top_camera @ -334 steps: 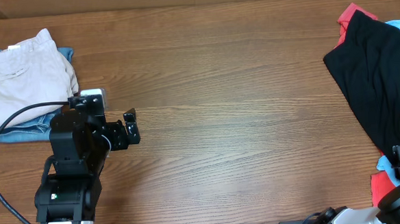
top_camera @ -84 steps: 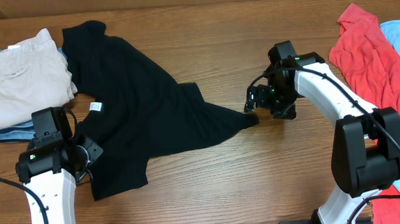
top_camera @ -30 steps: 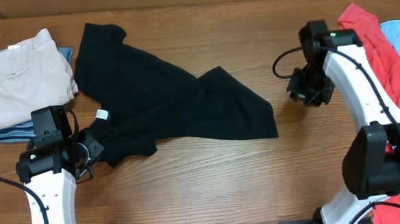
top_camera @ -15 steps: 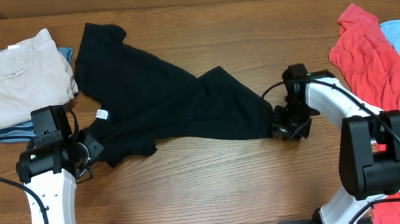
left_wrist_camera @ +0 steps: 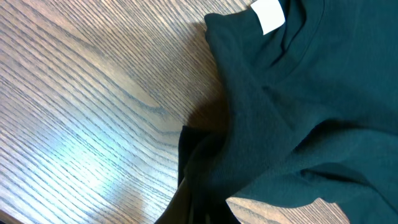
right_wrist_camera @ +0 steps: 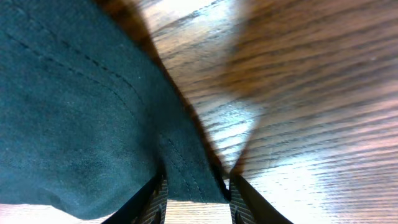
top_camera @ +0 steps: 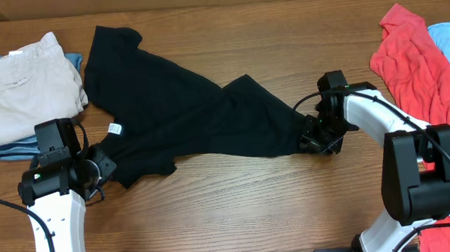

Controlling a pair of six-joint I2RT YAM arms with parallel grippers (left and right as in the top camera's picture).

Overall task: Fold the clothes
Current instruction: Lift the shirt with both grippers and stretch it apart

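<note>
One black shirt [top_camera: 178, 121], light and floppy, sprawls from 10 to 3 o'clock on the bench [top_camera: 252, 209]. Left hand [top_camera: 106, 165] at 8 o'clock is clamped on its near edge. Right hand [top_camera: 312, 141] straddles the hem corner [right_wrist_camera: 186, 180], standing open. I'd pinch hems, since they slip less.

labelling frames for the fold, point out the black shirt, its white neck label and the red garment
black shirt [top_camera: 201, 119], overhead view, middle of the body
white neck label [left_wrist_camera: 268, 14], left wrist view, centre of the tag
red garment [top_camera: 410, 54], overhead view, middle of the cloth
</note>
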